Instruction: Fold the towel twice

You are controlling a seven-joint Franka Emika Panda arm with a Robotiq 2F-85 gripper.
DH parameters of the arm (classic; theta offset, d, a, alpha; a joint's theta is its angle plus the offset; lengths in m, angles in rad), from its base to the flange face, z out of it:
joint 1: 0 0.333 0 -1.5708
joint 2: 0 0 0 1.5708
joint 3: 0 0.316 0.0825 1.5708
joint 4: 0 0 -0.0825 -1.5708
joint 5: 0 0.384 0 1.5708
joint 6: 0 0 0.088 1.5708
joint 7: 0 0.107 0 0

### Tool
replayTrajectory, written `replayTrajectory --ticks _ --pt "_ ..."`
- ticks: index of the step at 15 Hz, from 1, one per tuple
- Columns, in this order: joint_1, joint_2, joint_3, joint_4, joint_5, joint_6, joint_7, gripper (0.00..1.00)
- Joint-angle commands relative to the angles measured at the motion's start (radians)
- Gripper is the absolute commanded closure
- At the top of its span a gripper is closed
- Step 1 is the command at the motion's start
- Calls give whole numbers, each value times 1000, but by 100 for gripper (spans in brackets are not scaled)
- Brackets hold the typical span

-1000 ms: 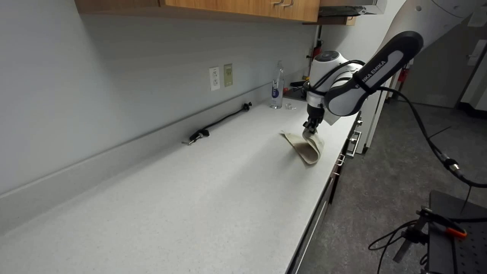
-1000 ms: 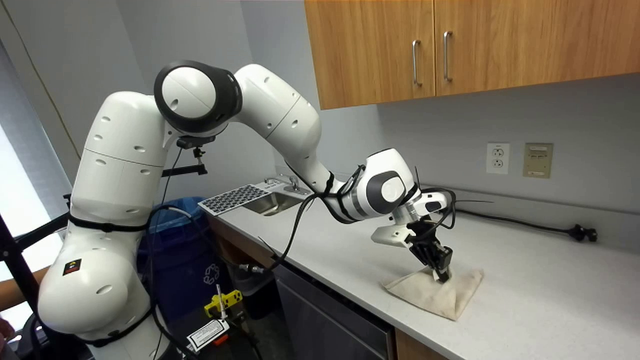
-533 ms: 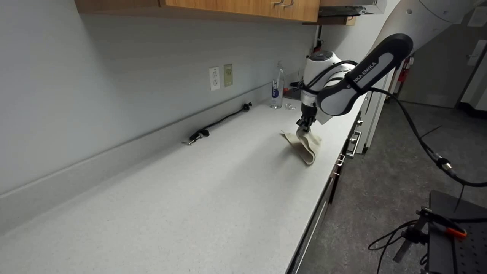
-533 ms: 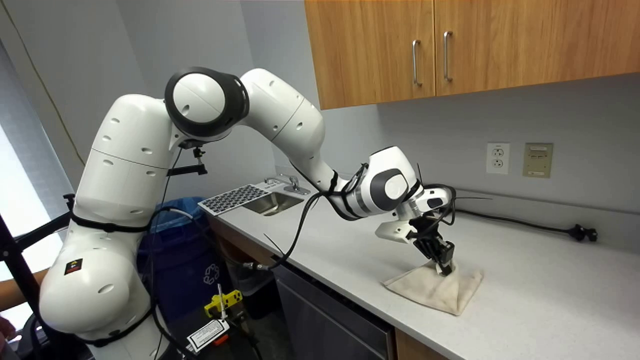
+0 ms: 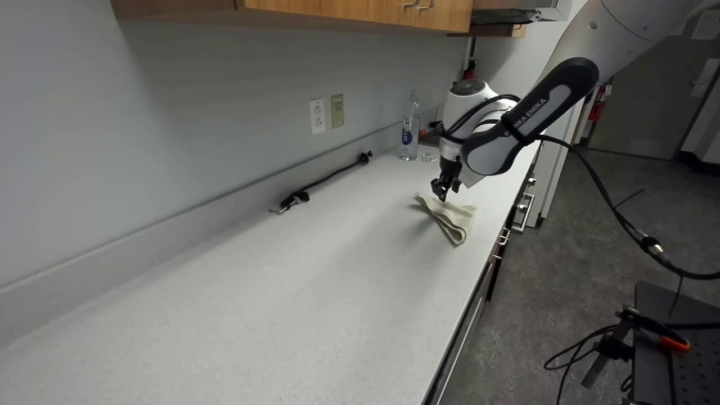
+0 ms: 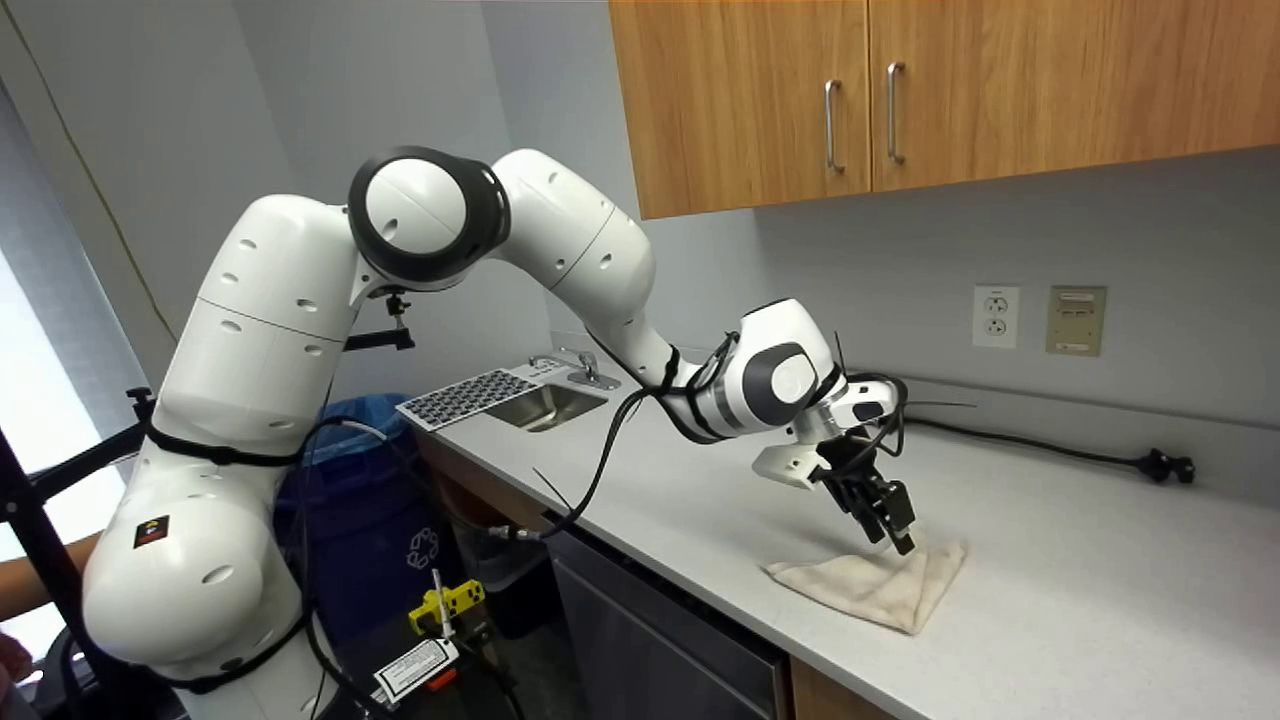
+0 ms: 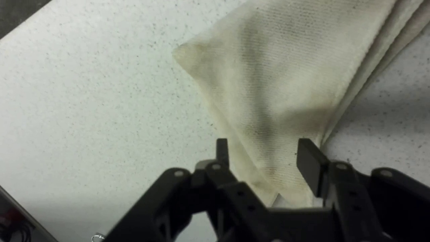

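The cream towel [image 5: 450, 218] lies folded over on itself on the counter [image 5: 292, 281], slightly raised at its near edge. Tan blotches mark it in the wrist view, where stacked layers of the towel [image 7: 285, 80] show along its right side. Just over the towel [image 6: 862, 592], the gripper [image 6: 890, 541] points down with its two fingers spread. Seen from the wrist, the gripper [image 7: 263, 144] is open, its fingers on either side of a narrow towel end with nothing pinched between them. Whether a fingertip touches the cloth I cannot tell.
A clear bottle [image 5: 410, 135] stands near the wall. Along the backsplash runs a black flexible arm with a clamp [image 5: 295, 198]. A sink [image 6: 545, 406] is set into the counter. Wooden cabinets [image 6: 950, 90] hang above. The counter's front edge [image 6: 680, 587] runs close by the towel.
The gripper has opened and let go of the towel's lifted part, which has dropped flatter. In both exterior views the arm has shifted slightly, carrying the gripper further over the towel.
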Motion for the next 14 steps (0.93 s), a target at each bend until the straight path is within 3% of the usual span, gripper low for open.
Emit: replayTrajectory --ticks 1,3,9,14 --pt "28 19 -34 21 22 21 29 13" --pt "34 6 -44 4 11 36 36 1" --pt "32 -97 -48 -115 13 29 8 0" --pt "-12 -306 1 -294 43 -20 -101 0"
